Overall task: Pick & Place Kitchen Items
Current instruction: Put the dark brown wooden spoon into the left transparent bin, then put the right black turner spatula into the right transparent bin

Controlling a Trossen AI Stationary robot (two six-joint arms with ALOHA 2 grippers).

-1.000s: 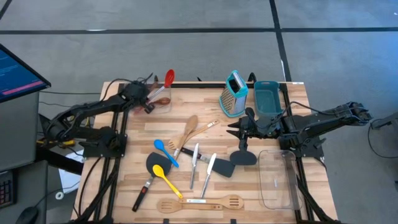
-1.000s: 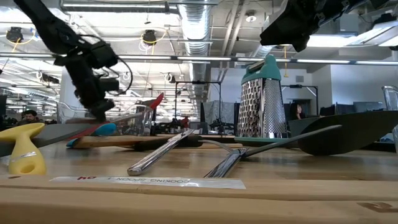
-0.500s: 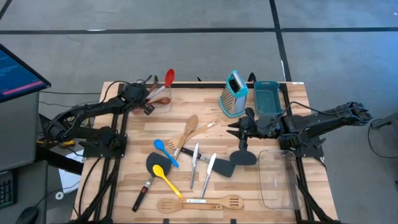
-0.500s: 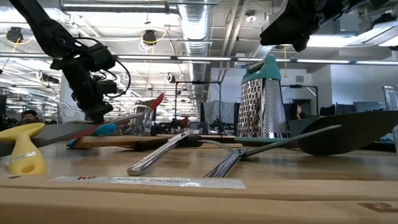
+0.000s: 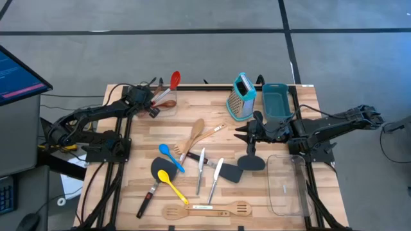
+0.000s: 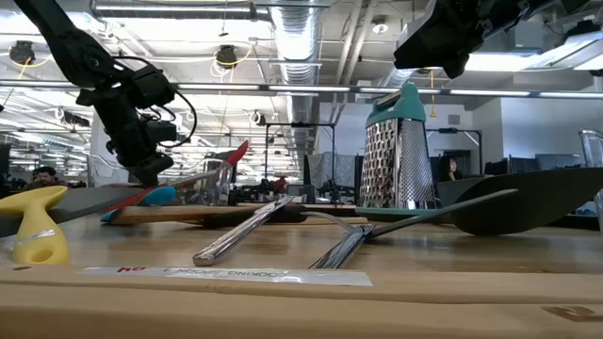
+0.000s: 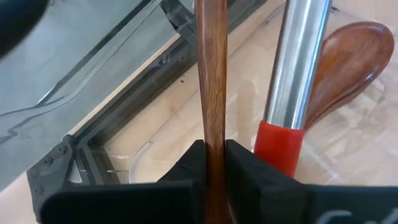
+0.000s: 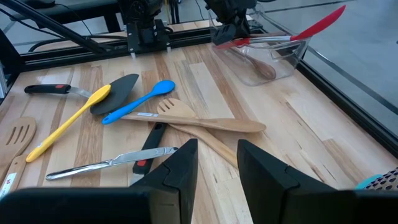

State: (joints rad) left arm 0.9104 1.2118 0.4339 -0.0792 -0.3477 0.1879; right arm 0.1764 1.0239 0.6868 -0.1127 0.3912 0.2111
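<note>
At the table's far left stands a clear container point(image 5: 168, 102) with a red spoon point(image 5: 174, 80) and a dark wooden spoon point(image 7: 348, 68) in it. The red spoon's metal shaft point(image 7: 298, 68) leans out beside the wooden handle. My left gripper point(image 5: 154, 108) is at the container's left side, shut on the wooden spoon. My right gripper point(image 5: 249, 135) hangs open above the table's right middle, over a black spatula point(image 5: 247, 162), with nothing between its fingers point(image 8: 186, 168). My left gripper pinches the dark wooden spoon's handle point(image 7: 211, 124) between its two fingers, which lie across it. It comes slanting down from the table's left. The spoon's bowl rests inside the clear container, and the handle slants out over the container's edge.
Loose utensils cover the table's middle: a blue spoon point(image 5: 171, 156), a yellow spoon point(image 5: 172, 183), a black spatula point(image 5: 156, 170), wooden spoons point(image 5: 196, 131), metal cutlery point(image 5: 200, 168), a slotted wooden spatula point(image 5: 205, 209). A teal grater point(image 5: 241, 96) and teal bin point(image 5: 276, 101) stand far right; a clear tray point(image 5: 286, 183) near right.
</note>
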